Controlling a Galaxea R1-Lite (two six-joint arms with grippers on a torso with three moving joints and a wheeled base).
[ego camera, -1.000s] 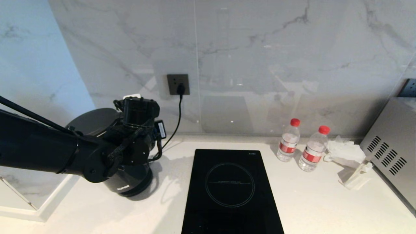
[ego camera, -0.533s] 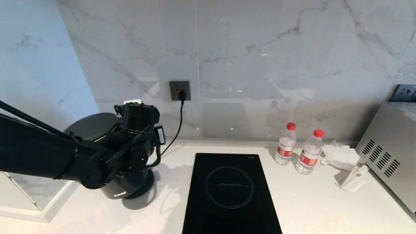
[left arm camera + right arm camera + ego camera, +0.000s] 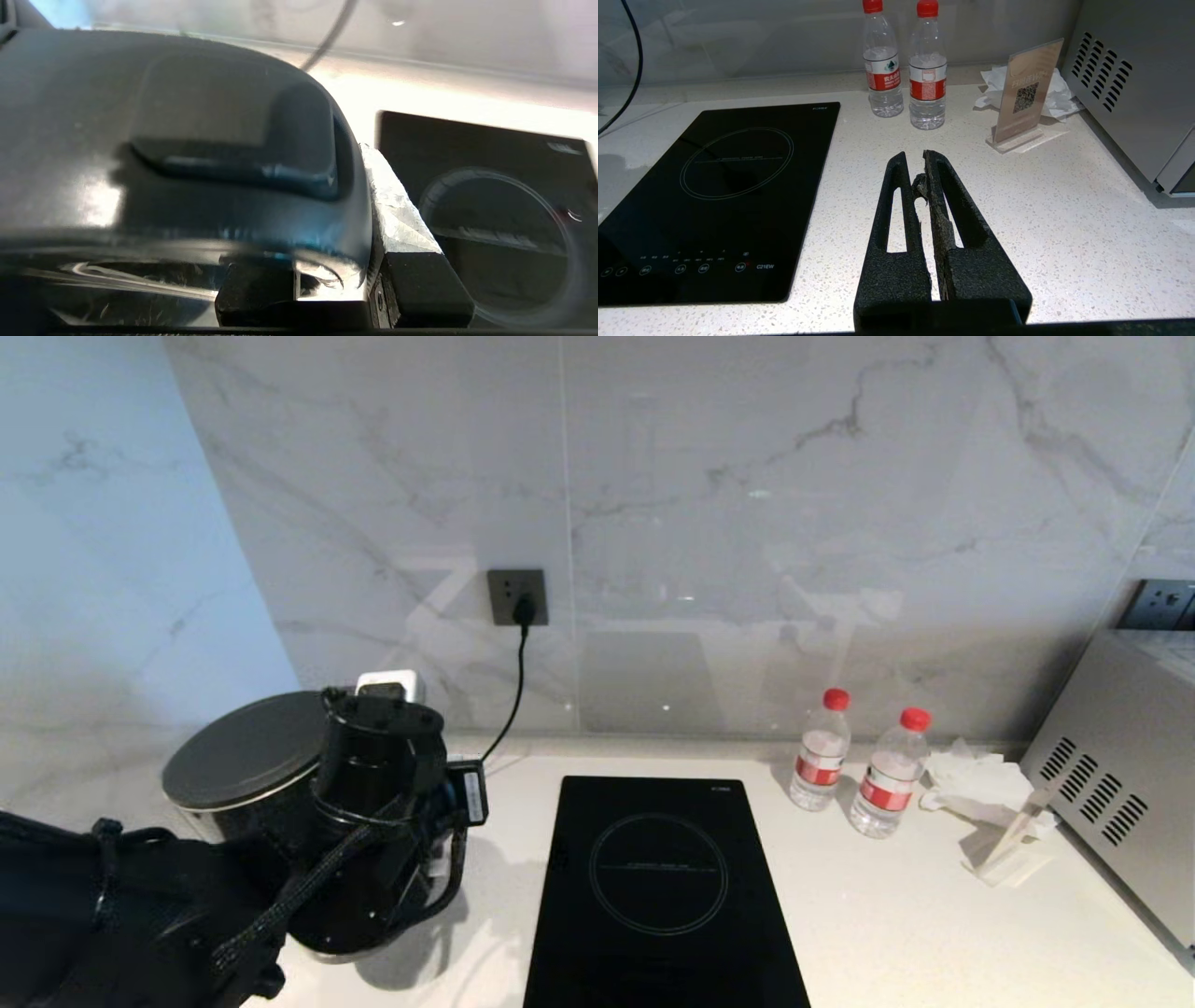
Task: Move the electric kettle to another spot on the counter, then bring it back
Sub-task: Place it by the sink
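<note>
— So, where is the electric kettle (image 3: 245,767) right now?

— At the left end of the counter (image 3: 896,905), near the corner where the marble wall turns. Its flat grey lid faces up, and its lower body is hidden behind the left arm (image 3: 121,915).

— Is it standing on the worktop or lifted?

— I cannot tell; the arm covers its base.

— And the left gripper (image 3: 369,219)?

— Clamped on the kettle's handle (image 3: 233,154). In the left wrist view the thick black loop fills most of the picture, with a foil-wrapped finger (image 3: 397,214) pressed against its side. The fingers are drawn in tight around it.

— What lies around the kettle?

— Just to its right, the black glass hob (image 3: 658,896), set into the worktop. A black cord (image 3: 509,695) runs from the wall socket (image 3: 516,597) down toward the counter behind the gripper.

— Further out?

— Two water bottles (image 3: 845,761) with red caps stand side by side beyond the hob, then crumpled white paper (image 3: 976,775), a small clear sign stand (image 3: 1013,845), and a steel appliance (image 3: 1116,784) with vent slots at the far right.

— The right gripper (image 3: 922,170)?

— Over the bare worktop, to the right of the hob, fingers pressed together, holding nothing.
</note>
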